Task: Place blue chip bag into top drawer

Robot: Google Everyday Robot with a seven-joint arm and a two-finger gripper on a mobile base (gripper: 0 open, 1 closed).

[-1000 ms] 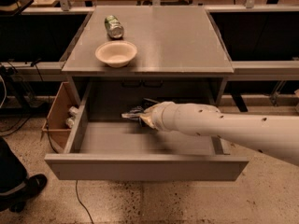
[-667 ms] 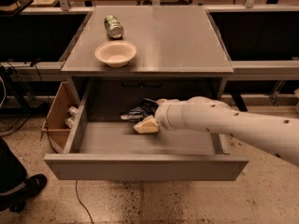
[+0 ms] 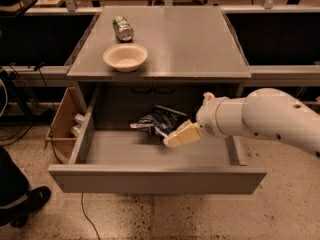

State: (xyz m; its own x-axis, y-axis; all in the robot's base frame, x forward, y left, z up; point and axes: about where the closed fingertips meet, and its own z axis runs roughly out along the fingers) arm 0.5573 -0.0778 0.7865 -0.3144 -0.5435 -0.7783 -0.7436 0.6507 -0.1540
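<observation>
Tool: the tool (image 3: 181,134) is seen inside the open drawer, right of centre, low over the drawer floor, pointed left and slightly down.
Tool state: released, fully open.
Tool vs bag: the tool tip is placed just beside the bag's lower right edge; contact cannot be confirmed.
Blue chip bag: the blue chip bag (image 3: 161,119) is seen crumpled and lying flat on the drawer floor, toward the back wall, about mid-width, with white and silvery markings showing.
Top drawer: the top drawer (image 3: 155,179) is seen drawn out from under the table, grey, with a plain front panel nearest the camera; only the bag and the tool are seen in it.
Arm: the white arm (image 3: 265,116) is brought in from the right edge, over the drawer's right side wall.
Table: the grey table (image 3: 200,44) is viewed from above, directly over the drawer.
Bowl: a white bowl (image 3: 125,57) is set upright near the table's front left.
Can: a green-and-silver can (image 3: 122,28) is laid on its side behind the bowl, apart from it.
Box: a brown cardboard box (image 3: 64,116) is placed on the floor against the drawer's left side, with pale items partly seen inside.
Shoe: a dark shoe (image 3: 30,199) is seen at bottom left.
</observation>
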